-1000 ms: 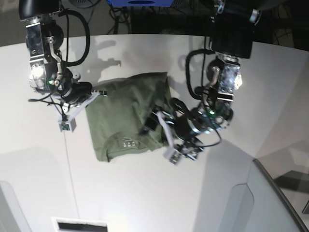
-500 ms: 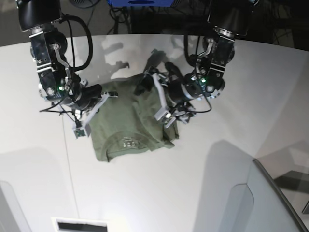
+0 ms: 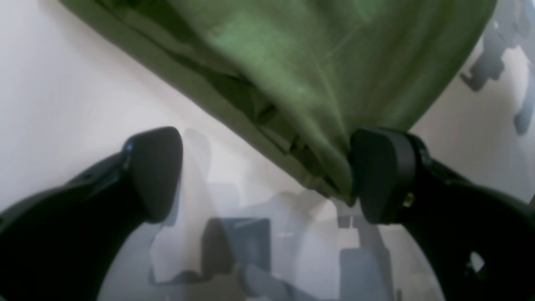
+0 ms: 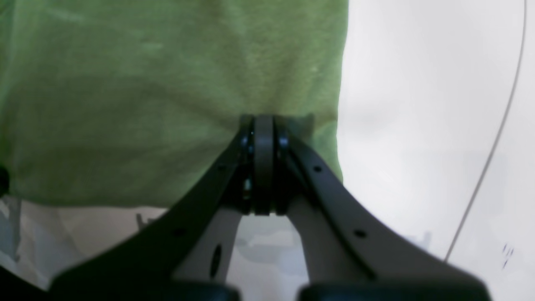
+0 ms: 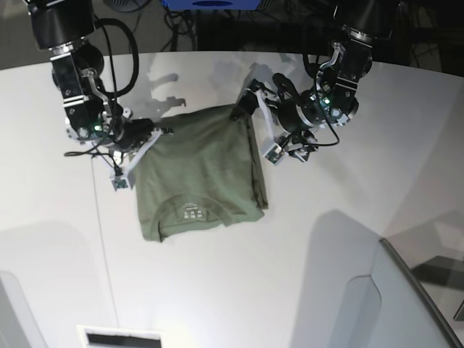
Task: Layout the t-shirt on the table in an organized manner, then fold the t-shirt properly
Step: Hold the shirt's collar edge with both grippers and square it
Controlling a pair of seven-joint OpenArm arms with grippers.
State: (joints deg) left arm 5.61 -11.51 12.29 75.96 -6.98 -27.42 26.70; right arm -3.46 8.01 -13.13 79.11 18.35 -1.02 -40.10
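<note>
The t-shirt (image 5: 199, 177) lies on the white table (image 5: 362, 145), mostly flat, with its collar and little white label toward the near edge and one side doubled over in a thick strip. The right gripper (image 4: 257, 125) has its jaws pressed tight together on the cloth at the shirt's far corner, but it is not holding the shirt there. The left gripper (image 3: 267, 171) has its jaws wide apart at the other far corner; one finger (image 3: 378, 171) touches a bunched edge of cloth, but nothing is pinched between them. Things could go wrong here. If the right arm grips and pulls while the left one holds nothing, the shirt will likely slide and twist to one side instead of stretching flat. The bunched edge could also slip out if the left jaws close in the wrong spot, and the doubled strip may stay folded under.
</note>
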